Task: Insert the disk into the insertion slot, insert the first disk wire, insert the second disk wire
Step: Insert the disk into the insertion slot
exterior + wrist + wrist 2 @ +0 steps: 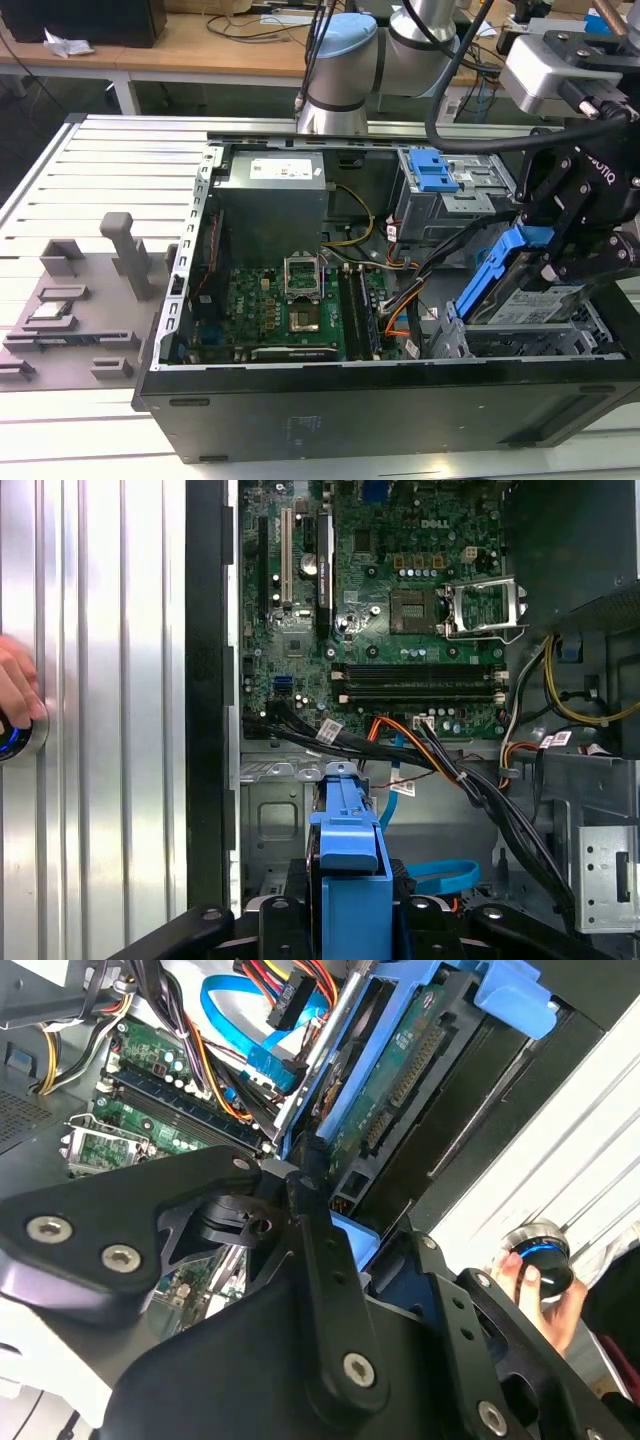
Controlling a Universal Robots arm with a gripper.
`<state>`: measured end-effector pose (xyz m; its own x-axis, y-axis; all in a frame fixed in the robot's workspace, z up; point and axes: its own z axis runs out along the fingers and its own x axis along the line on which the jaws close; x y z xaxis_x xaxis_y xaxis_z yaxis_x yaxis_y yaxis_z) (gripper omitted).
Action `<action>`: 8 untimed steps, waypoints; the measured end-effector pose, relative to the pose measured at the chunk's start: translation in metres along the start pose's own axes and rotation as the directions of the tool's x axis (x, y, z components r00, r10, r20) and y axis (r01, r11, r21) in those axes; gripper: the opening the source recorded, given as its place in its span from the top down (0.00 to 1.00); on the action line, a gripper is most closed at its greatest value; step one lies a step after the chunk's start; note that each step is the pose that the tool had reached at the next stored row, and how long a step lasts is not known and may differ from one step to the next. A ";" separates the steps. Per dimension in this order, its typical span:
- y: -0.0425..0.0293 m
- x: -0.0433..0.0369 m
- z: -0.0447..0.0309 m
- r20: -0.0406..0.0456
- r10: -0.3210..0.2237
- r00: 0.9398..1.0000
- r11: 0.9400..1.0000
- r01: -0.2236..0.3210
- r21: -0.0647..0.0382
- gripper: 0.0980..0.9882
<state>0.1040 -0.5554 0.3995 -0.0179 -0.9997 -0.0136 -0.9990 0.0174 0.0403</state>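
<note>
"Disk (540,300), where was it?"
"Clamped by its blue carrier (350,865) between the closed fingers (275,915) of the gripper (350,925)."
"And its long axis?"
"It ran away from the fingers, tilted down toward the insertion slot (452,342) just beyond them. Not yet seated level, I judged."

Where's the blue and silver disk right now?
The disk is at the exterior view's right, held tilted in the claw over the insertion slot, in a corner of the computer case.
</note>
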 end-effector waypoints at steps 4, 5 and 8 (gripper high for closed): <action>0.0000 0.0000 0.0002 0.000 0.000 1.000 1.000 0.000 0.000 0.61; 0.0000 0.0000 0.0002 0.000 0.000 1.000 1.000 0.000 0.000 0.61; 0.0000 0.0000 0.0002 0.000 0.000 1.000 1.000 0.000 0.000 0.78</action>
<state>0.1040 -0.5554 0.3993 -0.0179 -0.9997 -0.0136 -0.9990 0.0173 0.0403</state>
